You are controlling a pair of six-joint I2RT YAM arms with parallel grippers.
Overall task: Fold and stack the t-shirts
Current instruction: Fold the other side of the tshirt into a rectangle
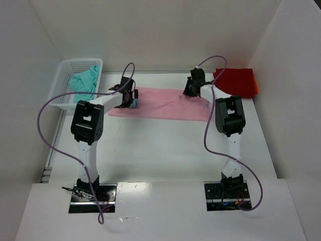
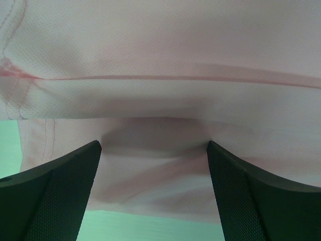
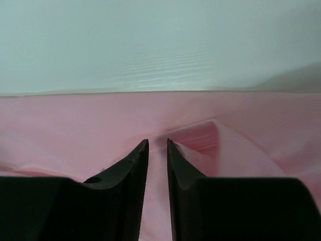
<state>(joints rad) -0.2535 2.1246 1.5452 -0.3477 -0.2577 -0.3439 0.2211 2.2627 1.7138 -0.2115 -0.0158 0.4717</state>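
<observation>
The pink t-shirt (image 1: 165,105) lies as a long strip across the far middle of the desk (image 1: 165,155). My right jaws are narrow and pinch a raised fold at its right end. My left jaws stand wide at the left end, with cloth between them but not gripped. I judge the left should close on both layers before any lift. The folded red t-shirt (image 1: 235,82) crowds the right end, and the teal t-shirt (image 1: 84,80) sits in the basket (image 1: 62,93), far left.
</observation>
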